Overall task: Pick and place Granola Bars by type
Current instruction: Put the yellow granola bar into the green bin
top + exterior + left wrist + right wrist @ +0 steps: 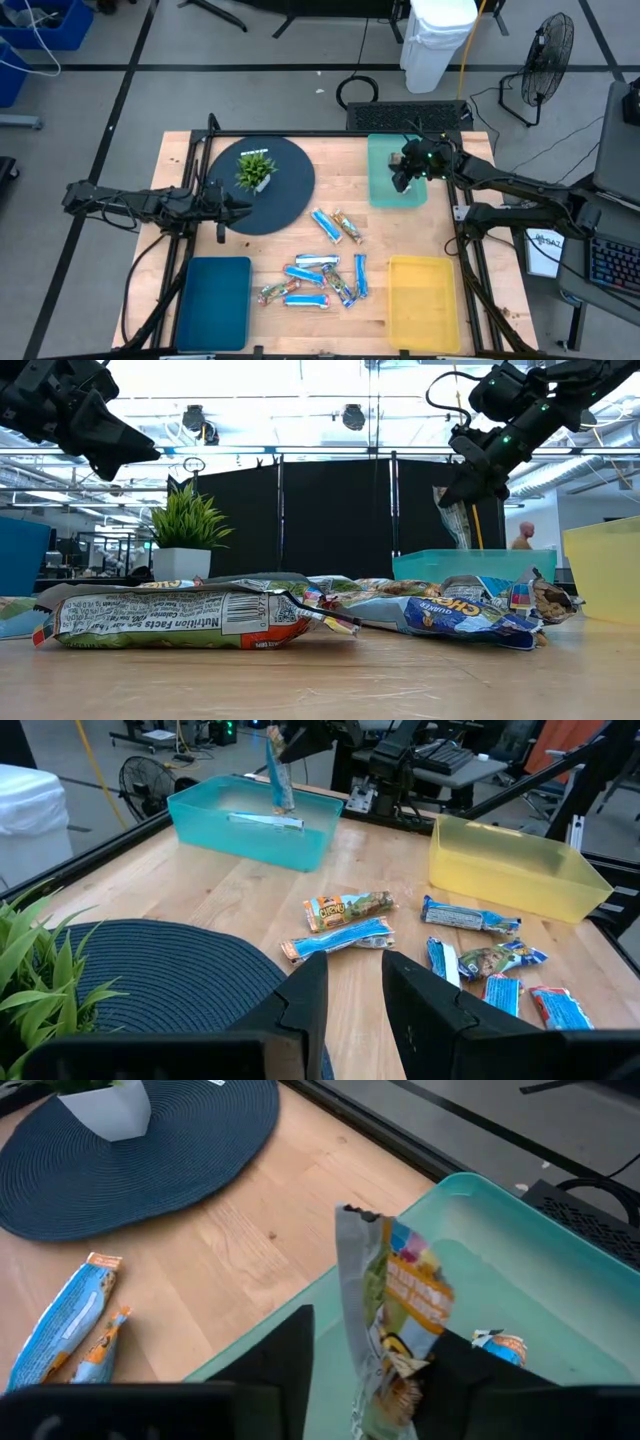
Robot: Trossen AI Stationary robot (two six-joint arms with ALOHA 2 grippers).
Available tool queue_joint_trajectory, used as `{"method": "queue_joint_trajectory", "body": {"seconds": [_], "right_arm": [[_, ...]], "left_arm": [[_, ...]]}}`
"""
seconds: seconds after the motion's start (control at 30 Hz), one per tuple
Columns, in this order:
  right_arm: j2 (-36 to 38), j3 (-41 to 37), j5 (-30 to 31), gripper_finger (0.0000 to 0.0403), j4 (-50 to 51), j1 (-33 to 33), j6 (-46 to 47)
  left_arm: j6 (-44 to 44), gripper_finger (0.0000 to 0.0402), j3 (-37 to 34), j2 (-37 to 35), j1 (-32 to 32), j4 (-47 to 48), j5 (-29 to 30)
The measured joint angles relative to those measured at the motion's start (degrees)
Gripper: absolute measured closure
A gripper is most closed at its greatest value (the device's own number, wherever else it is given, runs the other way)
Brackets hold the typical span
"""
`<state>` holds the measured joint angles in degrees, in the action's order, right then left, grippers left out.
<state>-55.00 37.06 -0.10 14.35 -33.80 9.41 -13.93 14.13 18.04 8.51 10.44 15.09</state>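
One of the Granola Bars, a multicoloured bar (400, 1320): hangs on end in the air at the right claw (460, 490), directly above the teal tray (560, 1260). Shows yellow, blue and silver on the wrapper, crimped end up. Held or already let go: cannot tell, but that claw stands partly open.

Below it, inside the teal tray: a second bar (265, 818), lying flat on the floor of the tray.

Farther out, on the bare wood of the counter (180, 150): a pair of bars (335, 227) side by side, near the middle, one blue and white, one brownish-green. Nearer the front edge: a loose cluster of bars (320, 280), mostly blue and white, some touching or overlapping, between the blue tray (213, 300) and the yellow tray (422, 300). No bar to be seen in either of those two trays.

Toward the left rear: a dark round mat (285, 195) with a small potted plant (255, 170) standing on it.

Left claw (350, 990): hangs above the mat's left edge, well apart from every bar. Stands partly open, with nothing between the fingers.
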Motion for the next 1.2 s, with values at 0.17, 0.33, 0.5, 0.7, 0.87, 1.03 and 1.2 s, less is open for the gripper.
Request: {"method": "queue_joint_trajectory", "body": {"seconds": [0.17,0.33,0.5,0.7,0.87,1.03,1.2], "right_arm": [[0.0,0.0,0.0,0.0249,-0.6,0.0,0.0],[0.0,0.0,0.0,0.0227,-3.5,0.1,0.0],[0.0,0.0,0.0,0.0204,-4.1,0.0,0.0],[0.0,0.0,0.0,0.0173,-4.0,0.0,0.4],[-1.5,0.0,-8.5,0.0154,0.7,0.1,1.6],[-2.2,0.0,-3.6,0.016,5.2,0.2,4.4],[-2.1,0.0,6.2,0.017,5.6,0.1,6.5]], "left_arm": [[0.0,0.03,0.0,0.0,0.0,0.0,0.0],[0.0,0.03,0.0,0.0,0.0,0.0,0.0],[0.0,0.03,0.0,0.0,0.0,0.0,0.0],[0.1,0.03,0.0,0.0,0.0,0.0,0.0],[0.1,0.03,0.0,0.0,0.0,0.0,0.0],[0.2,0.03,0.0,0.0,0.0,-0.2,0.0],[0.1,0.03,0.0,0.0,0.0,-0.9,0.0]]}}
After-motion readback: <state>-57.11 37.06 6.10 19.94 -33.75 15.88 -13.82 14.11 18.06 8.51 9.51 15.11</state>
